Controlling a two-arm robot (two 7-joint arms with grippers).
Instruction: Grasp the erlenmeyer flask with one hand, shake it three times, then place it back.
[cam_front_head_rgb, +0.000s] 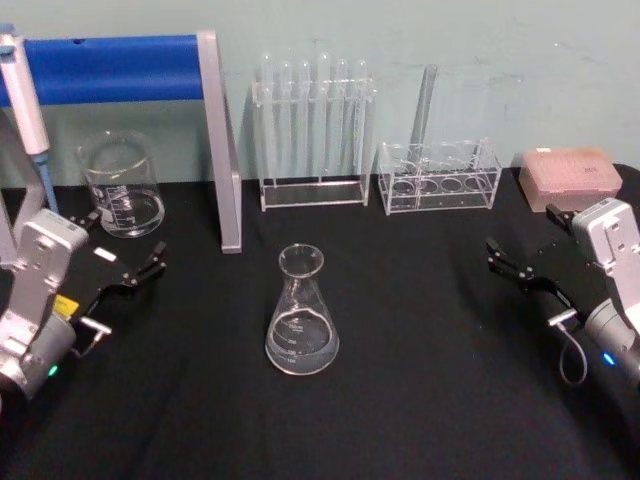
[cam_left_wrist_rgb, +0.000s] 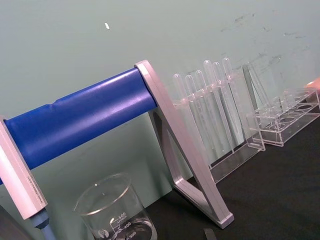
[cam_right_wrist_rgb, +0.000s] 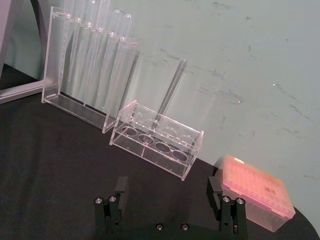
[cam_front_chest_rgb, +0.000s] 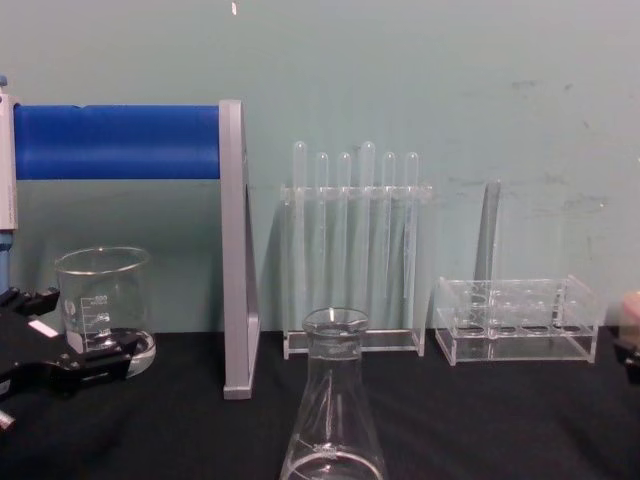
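The erlenmeyer flask stands upright at the middle of the black table with a little clear liquid in its base; the chest view has it close at the bottom centre. My left gripper is open at the left of the table, well apart from the flask, and its black fingers sit in front of a beaker. Off to the right, my right gripper is open with nothing in it. The right wrist view has its jaws spread wide.
A graduated beaker stands at the back left beside a stand with a blue bar. Behind the flask are a rack of test tubes and a low acrylic rack holding one tube. A pink tip box sits back right.
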